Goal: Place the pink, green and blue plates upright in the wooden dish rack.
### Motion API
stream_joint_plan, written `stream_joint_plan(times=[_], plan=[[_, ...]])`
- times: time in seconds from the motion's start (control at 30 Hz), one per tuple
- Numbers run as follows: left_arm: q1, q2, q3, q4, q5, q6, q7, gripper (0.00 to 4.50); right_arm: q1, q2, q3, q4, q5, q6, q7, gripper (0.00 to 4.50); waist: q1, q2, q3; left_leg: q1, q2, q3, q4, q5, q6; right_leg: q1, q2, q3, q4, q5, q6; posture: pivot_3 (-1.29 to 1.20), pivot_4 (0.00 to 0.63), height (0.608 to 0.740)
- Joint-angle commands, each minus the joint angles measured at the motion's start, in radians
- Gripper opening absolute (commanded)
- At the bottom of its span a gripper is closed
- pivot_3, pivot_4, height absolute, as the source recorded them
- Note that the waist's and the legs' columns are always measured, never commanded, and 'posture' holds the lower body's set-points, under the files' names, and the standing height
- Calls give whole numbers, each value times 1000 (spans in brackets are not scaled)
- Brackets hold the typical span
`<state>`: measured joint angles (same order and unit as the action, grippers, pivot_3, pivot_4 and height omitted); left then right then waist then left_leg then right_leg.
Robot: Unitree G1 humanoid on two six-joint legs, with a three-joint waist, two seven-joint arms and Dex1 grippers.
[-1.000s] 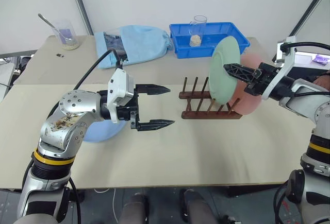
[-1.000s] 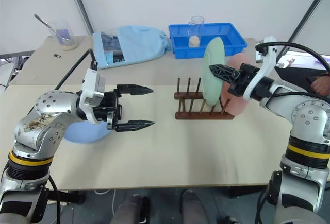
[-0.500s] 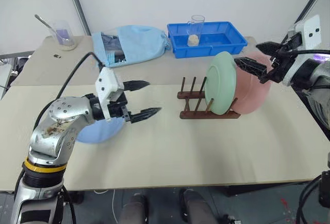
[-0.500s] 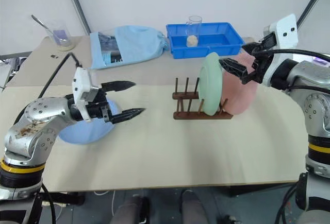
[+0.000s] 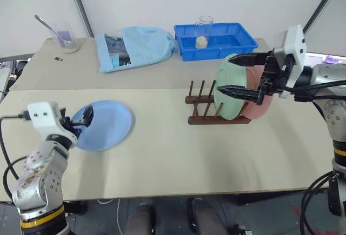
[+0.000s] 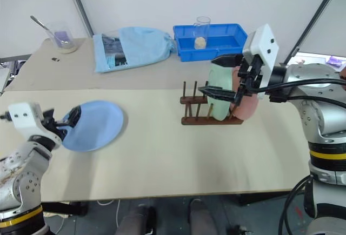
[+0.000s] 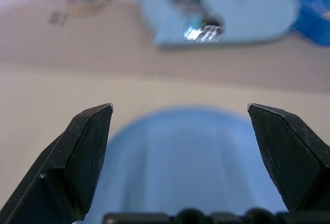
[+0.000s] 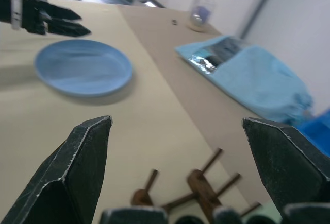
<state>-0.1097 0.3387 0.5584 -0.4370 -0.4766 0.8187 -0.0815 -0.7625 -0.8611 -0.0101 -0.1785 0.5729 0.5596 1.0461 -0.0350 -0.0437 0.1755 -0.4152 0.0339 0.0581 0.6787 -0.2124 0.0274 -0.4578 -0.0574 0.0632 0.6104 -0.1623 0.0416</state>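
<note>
The blue plate (image 5: 102,125) lies flat on the table's (image 5: 178,159) near left, and my left gripper (image 7: 180,112) is spread empty just at its left rim, I judge to pick it up. On the right, the green plate (image 5: 226,95) and pink plate (image 5: 257,105) stand upright in the rack (image 5: 201,105). My right gripper (image 5: 233,75) hangs released just above them.

A bright blue plastic tray (image 5: 216,40) is set at the far side of the table (image 5: 173,159), with a clear glass (image 5: 204,31) standing in it. Beside it a light blue cloth bag (image 5: 138,47) is laid, and a beaker (image 5: 66,36) holding a spoon is placed near the far left corner.
</note>
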Motion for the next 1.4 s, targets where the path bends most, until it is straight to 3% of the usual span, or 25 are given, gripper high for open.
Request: stream_joint_plan(times=[0.03, 0.53, 0.63, 0.9, 1.1, 1.27, 1.4], plan=[[-5, -60, 61, -59, -32, 111, 127, 4500, -25, 5, 2, -49, 17, -9, 51, 4470, 3, 0, 0, 0, 0, 0, 0, 0, 0, 0, 0, 0, 0, 0, 0, 0, 150, 720], [-126, -217, 106, -68, -50, 308, 356, 4500, -69, 35, 112, -38, -49, -65, 224, 4470, 13, -1, 0, 0, -1, 1, 0, 0, 0, 0, 1, -1, 0, 0, -1, 0, 150, 720], [-148, -240, 107, -82, -50, 336, 380, 3659, -75, 42, 138, -18, -95, -116, 246, 4500, 15, -1, 0, 0, -1, 1, 0, 0, 0, 0, 0, -1, 0, 1, -2, 0, 150, 720], [-165, -289, 156, -95, -51, 362, 428, 29, -85, 70, 167, 17, -160, -166, 270, 4500, 17, -1, 0, 0, -1, 1, 0, 0, 0, 0, 1, -1, 0, 1, -2, 0, 150, 720], [-249, -264, 163, -82, -41, 344, 446, 29, -86, 113, 194, 50, -235, -247, 246, 4500, 17, -3, 0, 0, -1, 1, 0, 0, 0, 0, 1, -1, 0, 1, -2, 0, 150, 720], [-403, -248, 149, -38, -46, 340, 466, 29, -100, 187, 218, 87, -297, -324, 214, 4500, 17, -3, 0, 0, -1, 0, 0, 0, -1, 0, 1, -2, 0, 2, -3, 0, 150, 720], [-553, -255, 129, 7, -48, 363, 495, 29, -156, 279, 301, 216, -479, -480, 106, 4500, 15, -3, 0, 0, -1, 0, 1, 0, -1, 0, 1, -2, 0, 4, -1, 0, 150, 720]])
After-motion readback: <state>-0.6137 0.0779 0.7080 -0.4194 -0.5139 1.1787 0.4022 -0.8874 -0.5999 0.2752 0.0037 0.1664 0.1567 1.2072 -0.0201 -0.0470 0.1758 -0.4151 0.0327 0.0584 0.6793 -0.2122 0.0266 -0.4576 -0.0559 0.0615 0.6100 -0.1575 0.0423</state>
